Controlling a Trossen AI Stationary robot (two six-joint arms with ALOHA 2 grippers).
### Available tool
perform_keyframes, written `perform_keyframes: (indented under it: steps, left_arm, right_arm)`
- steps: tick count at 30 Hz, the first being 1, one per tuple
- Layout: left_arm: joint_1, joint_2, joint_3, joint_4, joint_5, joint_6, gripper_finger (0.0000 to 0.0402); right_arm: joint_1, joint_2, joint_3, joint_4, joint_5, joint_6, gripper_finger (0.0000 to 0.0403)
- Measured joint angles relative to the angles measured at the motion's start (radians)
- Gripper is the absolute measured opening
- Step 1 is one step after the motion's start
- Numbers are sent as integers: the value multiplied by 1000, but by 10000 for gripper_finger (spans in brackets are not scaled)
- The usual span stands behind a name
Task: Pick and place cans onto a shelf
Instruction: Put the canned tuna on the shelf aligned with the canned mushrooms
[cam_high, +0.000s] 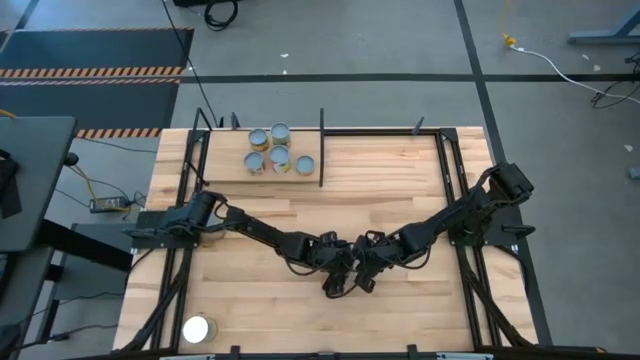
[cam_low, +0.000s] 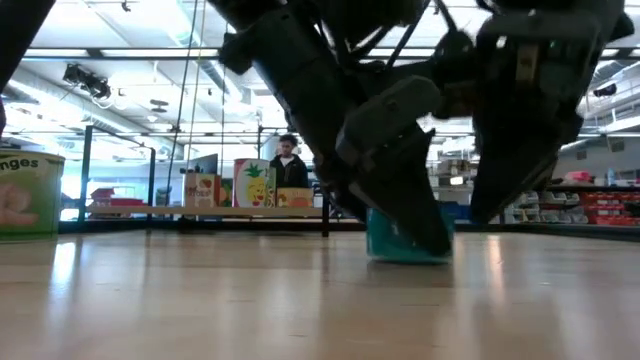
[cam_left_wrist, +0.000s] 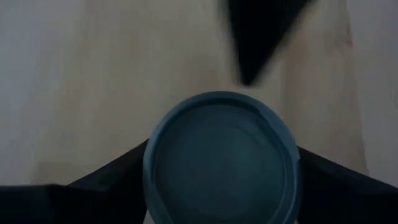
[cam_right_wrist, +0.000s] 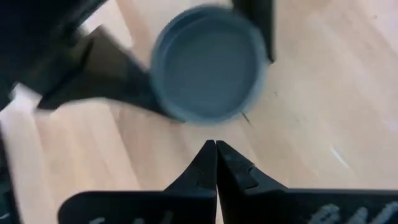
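A teal can with a blue-grey lid stands on the tabletop near the middle front; it also shows in the low view and in the right wrist view. My left gripper is closing on this can. My right gripper is shut and empty, its tips just beside the can and apart from it. Several cans stand on the pale shelf at the far left. One can with a glaring white lid stands at the near left corner. My left gripper has the can's round side wall between its two fingers, one on each side, just below the lid. The fingers come from above, slanting down. The can is upright, and its bottom seems to rest on the tabletop.
Thin black upright rods edge the shelf. The can at the near left corner shows large at the low view's left edge, with a green label. A person stands in the room far behind the table. Bare planks lie at the right.
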Motion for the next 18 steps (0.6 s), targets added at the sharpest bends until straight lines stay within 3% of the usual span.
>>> perform_keyframes:
  steps: [7, 12, 18]
  left_arm:
    - [40, -140, -1, -122, -27, 13, 286]
    - [82, -351, -2, -312, -24, 203, 286]
    - [295, -608, -1, -476, 68, 350, 287]
  right_arm:
    - [1, -144, 2, -139, 35, 18, 1]
    - [1, -263, 2, -202, 90, 24, 1]
    - [0, -339, 1, -203, 156, 87, 1]
